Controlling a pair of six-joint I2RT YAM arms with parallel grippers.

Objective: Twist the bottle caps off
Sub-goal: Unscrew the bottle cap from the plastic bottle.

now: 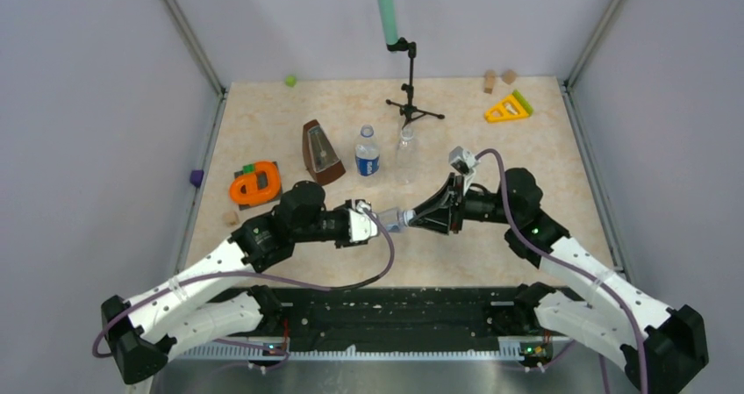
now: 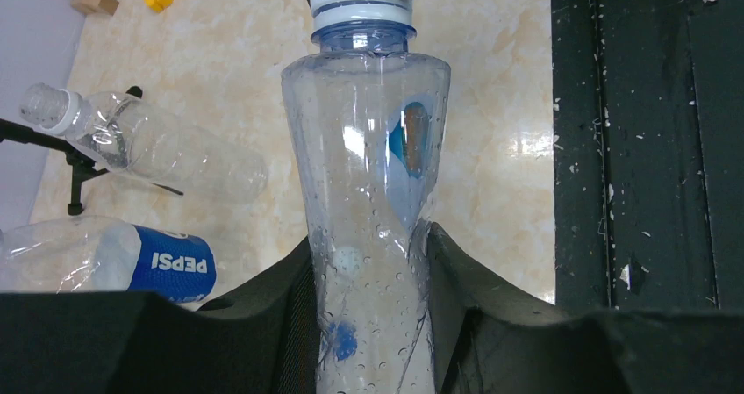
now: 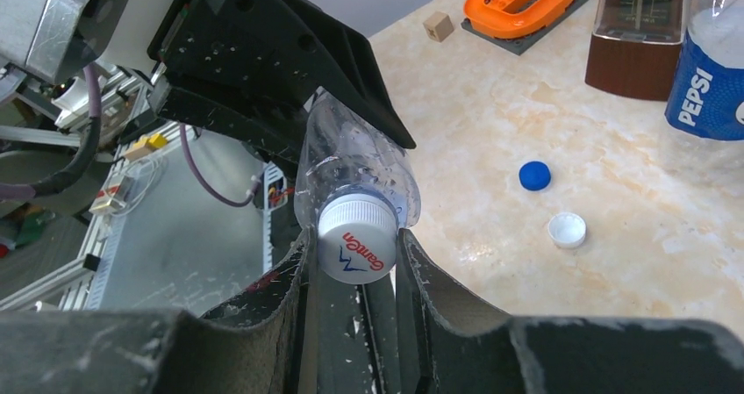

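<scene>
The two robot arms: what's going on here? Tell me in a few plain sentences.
The left gripper holds a bluish bottle sideways by its body, and the right gripper is shut on its white cap, which sits on the neck. A blue cap and a second white cap lie loose on the table. A Pepsi bottle and a plain bottle stand further back.

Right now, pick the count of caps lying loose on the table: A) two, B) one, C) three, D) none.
A: a blue cap and a white cap lie loose on the table; the third cap is on the bottle.
</scene>
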